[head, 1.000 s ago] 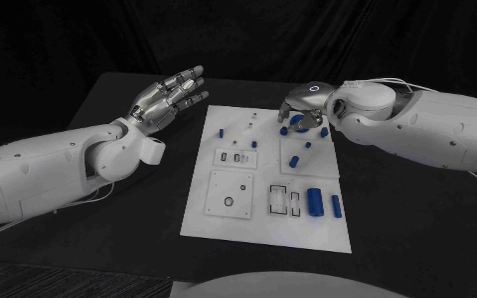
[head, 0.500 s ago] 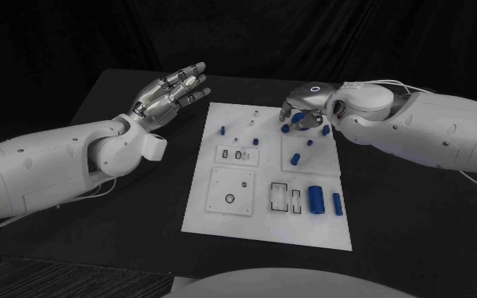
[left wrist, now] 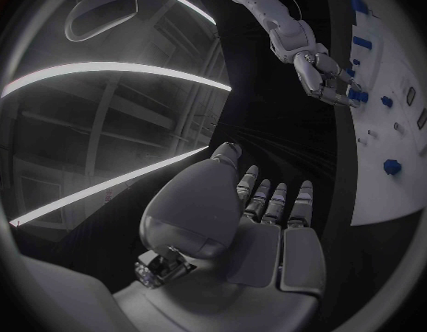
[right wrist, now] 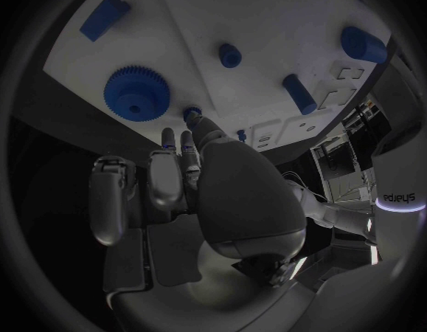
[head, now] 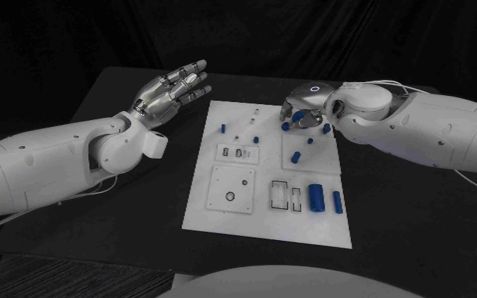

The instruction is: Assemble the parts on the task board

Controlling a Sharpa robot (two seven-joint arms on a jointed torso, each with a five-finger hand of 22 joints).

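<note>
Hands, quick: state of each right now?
Left hand: open, fingers spread, holding nothing.
Right hand: over the task board; fingertips at a small blue part, grip cannot be told.

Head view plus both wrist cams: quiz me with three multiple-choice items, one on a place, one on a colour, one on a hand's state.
1. Where is the right hand?
A. Over the task board's far right corner
B. Off the table
C. At the board's near edge

2. What colour is the gear?
A. Red
B. Blue
C. Yellow

3. How is the left hand?
A. Gripping a peg
B. Pressed on the board
C. Raised, fingers apart, holding nothing

Answers: 1 A, the head view shows it above the far right corner of the task board. 2 B, the right wrist view shows it blue. 3 C, it hangs left of the board, palm bare.
</note>
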